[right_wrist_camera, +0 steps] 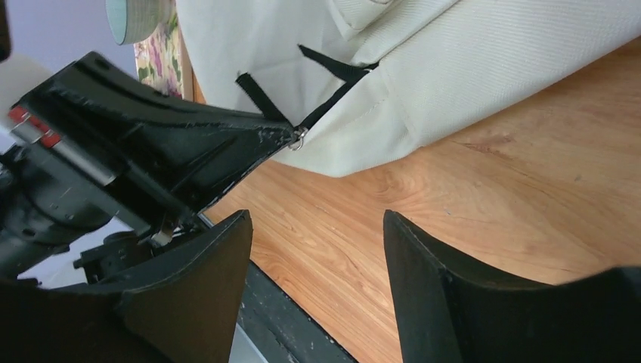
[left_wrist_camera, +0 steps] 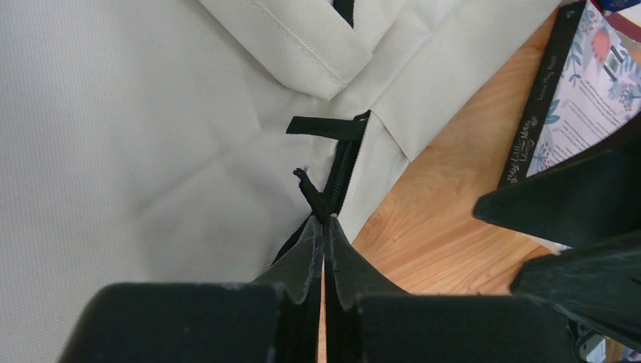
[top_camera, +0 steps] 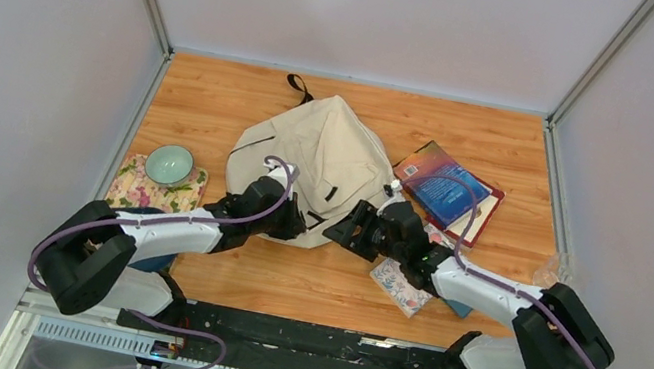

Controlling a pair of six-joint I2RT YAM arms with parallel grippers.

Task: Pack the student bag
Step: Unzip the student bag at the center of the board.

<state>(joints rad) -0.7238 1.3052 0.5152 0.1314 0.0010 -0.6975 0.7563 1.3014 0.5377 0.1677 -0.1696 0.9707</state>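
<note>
While the left gripper [left_wrist_camera: 323, 227] clamps down, jaws pressed fully together, it has the black zipper pull [left_wrist_camera: 311, 193] of the student bag [top_camera: 314, 147] nipped right at its tips. That bag sits in the middle of the wooden table [top_camera: 325, 286], its cream fabric slumped and its black top loop [top_camera: 298, 86] pointing to the far side.

Look at the zipper [left_wrist_camera: 344, 170]: a dark line running along the bag's near-right corner, with the pull at its near end, just off the bag's hem. At the far end of that zipper, a flat black tab [left_wrist_camera: 325, 126] lies across the fabric.

Over to the right gripper [right_wrist_camera: 317, 223]: jaws spread wide, nothing between them, only bare wood beneath. It hovers just beside the bag's near-right corner, close to the left gripper's tips, and it is not touching the bag.

Right of the bag, a blue book [top_camera: 449, 188] lies flat, its corner right up against the fabric; touching or not, I can't tell. To the bag's near right, partly hidden under the right arm, there's a floral notebook [top_camera: 401, 287]. Left of the bag, a pale green bowl [top_camera: 169, 163] sits on a floral mat [top_camera: 135, 186], both apart from the bag.
</note>
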